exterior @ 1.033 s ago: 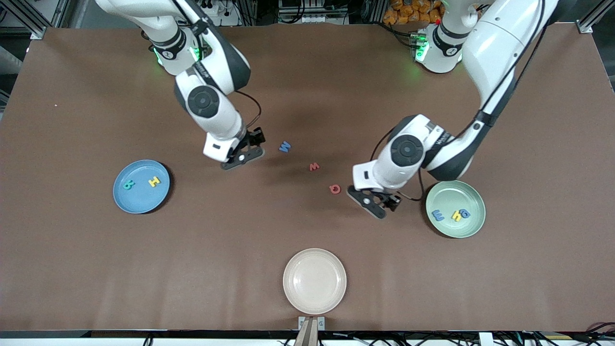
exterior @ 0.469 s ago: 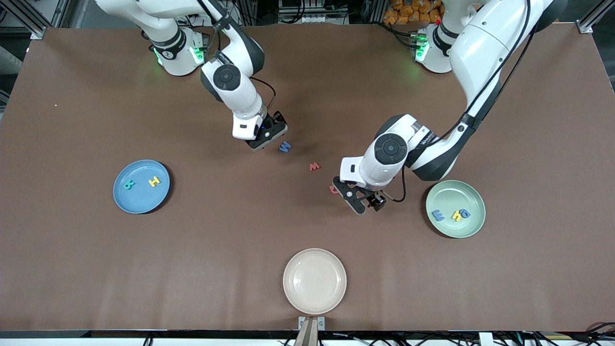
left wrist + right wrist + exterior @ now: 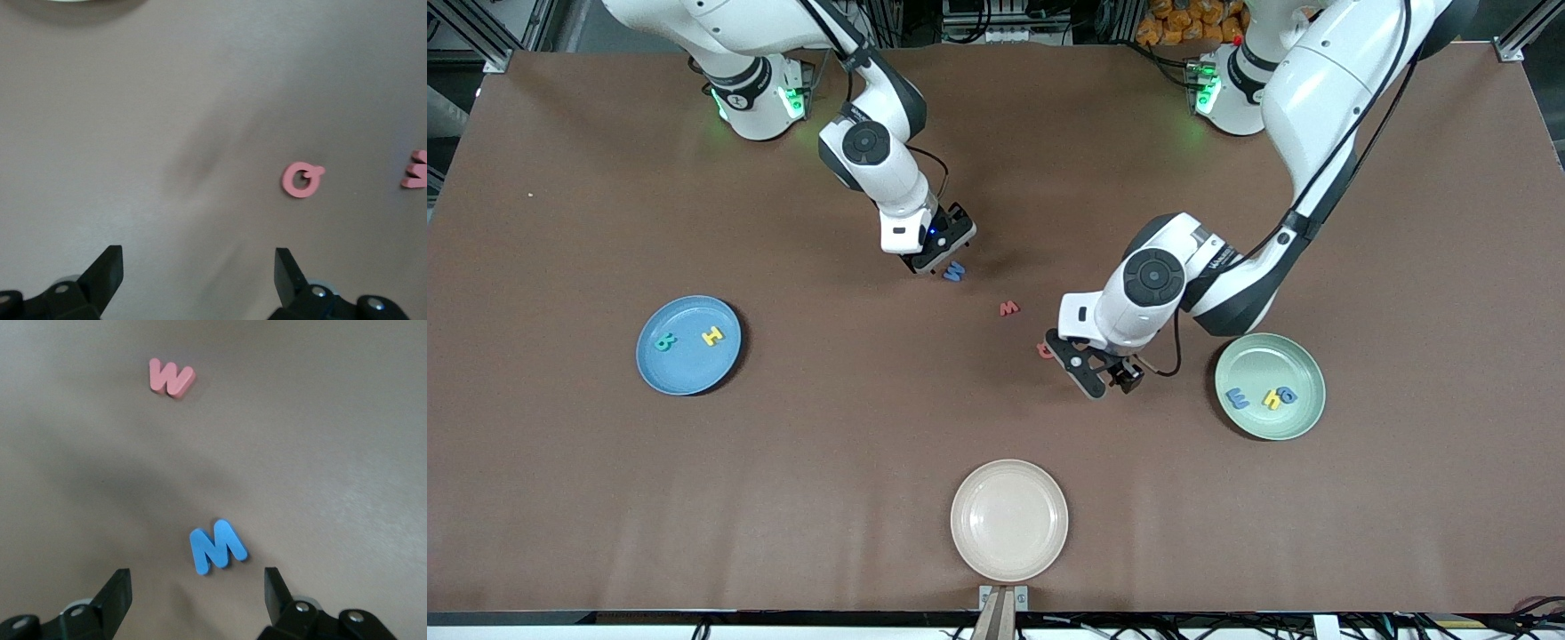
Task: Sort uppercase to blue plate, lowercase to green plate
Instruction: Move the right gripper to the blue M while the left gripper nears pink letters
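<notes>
The blue M (image 3: 954, 271) lies mid-table, and my open, empty right gripper (image 3: 935, 260) hangs just over the table beside it. In the right wrist view the M (image 3: 217, 547) sits just ahead of the open fingers of the right gripper (image 3: 198, 590), with the red w (image 3: 171, 377) farther off. The red w (image 3: 1008, 308) and red Q (image 3: 1044, 349) lie near my open, empty left gripper (image 3: 1103, 378). In the left wrist view, the Q (image 3: 302, 180) lies ahead of the left gripper (image 3: 199, 267). The blue plate (image 3: 689, 369) holds the teal R (image 3: 663, 341) and yellow H (image 3: 712, 336). The green plate (image 3: 1267, 356) holds the blue E-shaped letter (image 3: 1237, 397), yellow h (image 3: 1272, 400) and blue round letter (image 3: 1287, 394).
A cream plate (image 3: 1009, 520) sits empty near the front edge of the table. The brown table (image 3: 827, 444) carries nothing else.
My right gripper moved from beside the blue plate's side of the table to the blue M and came lower. My left gripper stayed beside the red Q.
</notes>
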{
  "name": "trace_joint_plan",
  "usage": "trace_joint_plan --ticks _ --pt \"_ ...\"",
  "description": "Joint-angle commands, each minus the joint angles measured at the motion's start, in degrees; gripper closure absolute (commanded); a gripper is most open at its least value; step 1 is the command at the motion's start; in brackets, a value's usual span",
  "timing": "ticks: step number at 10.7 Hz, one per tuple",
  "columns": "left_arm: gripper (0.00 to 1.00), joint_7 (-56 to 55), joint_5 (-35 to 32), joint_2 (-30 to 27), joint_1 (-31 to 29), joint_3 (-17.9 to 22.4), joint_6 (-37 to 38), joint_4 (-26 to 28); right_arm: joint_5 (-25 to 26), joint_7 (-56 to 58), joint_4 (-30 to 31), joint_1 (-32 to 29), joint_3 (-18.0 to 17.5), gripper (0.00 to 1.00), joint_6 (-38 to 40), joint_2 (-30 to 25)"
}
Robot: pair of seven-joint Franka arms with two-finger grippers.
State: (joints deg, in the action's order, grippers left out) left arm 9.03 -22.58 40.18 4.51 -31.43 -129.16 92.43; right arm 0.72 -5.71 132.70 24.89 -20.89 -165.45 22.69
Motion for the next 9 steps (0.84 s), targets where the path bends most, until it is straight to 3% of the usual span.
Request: trace_joint_plan --ticks 1,2,9 --pt "0.0 1.25 -0.36 -0.8 -2.21 -0.03 0.4 -0.32 6.88 0.26 -0.25 0.42 0.76 0.12 -1.89 1.13" --pt "0.0 1.77 -0.36 -0.89 -2.49 -0.12 0.4 -0.32 9.63 0.17 -0.25 0.33 1.99 0.13 -1.98 1.3" --pt "0.0 1.87 -0.28 -0.89 -3.19 0.14 0.4 -0.5 12.56 -0.18 -1.3 1.56 3.67 0.14 -4.96 4.99"
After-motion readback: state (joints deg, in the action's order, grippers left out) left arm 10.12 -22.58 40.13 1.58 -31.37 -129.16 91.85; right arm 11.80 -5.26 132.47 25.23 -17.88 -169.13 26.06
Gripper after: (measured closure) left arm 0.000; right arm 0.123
